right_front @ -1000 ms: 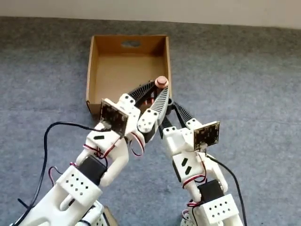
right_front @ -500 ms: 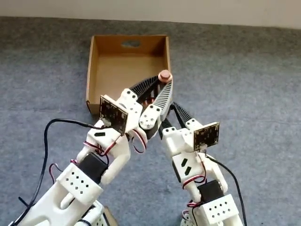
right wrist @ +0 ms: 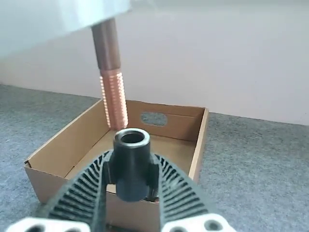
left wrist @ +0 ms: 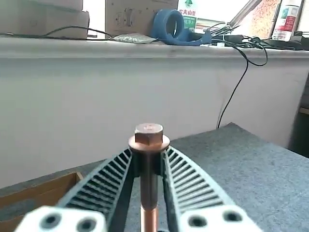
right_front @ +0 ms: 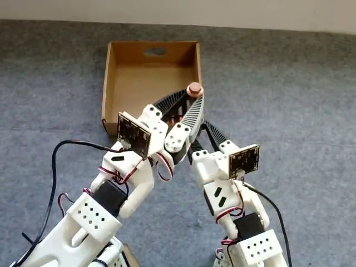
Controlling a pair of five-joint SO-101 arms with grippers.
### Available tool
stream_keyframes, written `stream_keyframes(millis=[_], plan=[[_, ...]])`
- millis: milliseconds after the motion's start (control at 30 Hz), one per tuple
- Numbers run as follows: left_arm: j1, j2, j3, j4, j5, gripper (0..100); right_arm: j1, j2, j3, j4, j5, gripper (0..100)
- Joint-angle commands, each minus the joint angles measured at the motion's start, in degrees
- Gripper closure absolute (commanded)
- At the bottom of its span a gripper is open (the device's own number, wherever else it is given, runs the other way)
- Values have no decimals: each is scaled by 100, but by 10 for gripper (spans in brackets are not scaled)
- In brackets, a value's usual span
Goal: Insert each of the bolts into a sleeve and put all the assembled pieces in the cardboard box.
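Note:
My left gripper [left wrist: 149,157] is shut on a copper bolt [left wrist: 148,174], held upright with its hex head [right_front: 193,89] on top, above the near right corner of the cardboard box [right_front: 114,72]. My right gripper [right wrist: 129,166] is shut on a black sleeve [right wrist: 131,162], bore facing up. The bolt's threaded end [right wrist: 114,99] hangs just behind and above the sleeve's opening, not inside it. In the high view the right gripper [right_front: 196,137] sits under the left one, its tips hidden.
The box [right wrist: 186,126] is open-topped, with a handle slot [right_front: 154,52] in its far wall; copper-and-grey pieces lie in the box's near right part. Grey carpet [right_front: 289,94] surrounds it. A pale wall [left wrist: 96,96] stands beyond the table.
The left gripper carried the bolt slightly up and to the right, toward the box's right wall, then held still. The right arm has not moved.

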Motion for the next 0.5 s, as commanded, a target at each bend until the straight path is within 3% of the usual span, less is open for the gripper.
stream_keyframes(millis=[0,200,467], plan=[[66,-22,-374,-123,26,990,-40,-40,-92,-101,-53,990],[22,48,-602,-123,9,990,-40,-40,-92,-101,-53,990],[48,1147,-1077,-123,26,990,-40,-57,-13,-110,-53,990]])
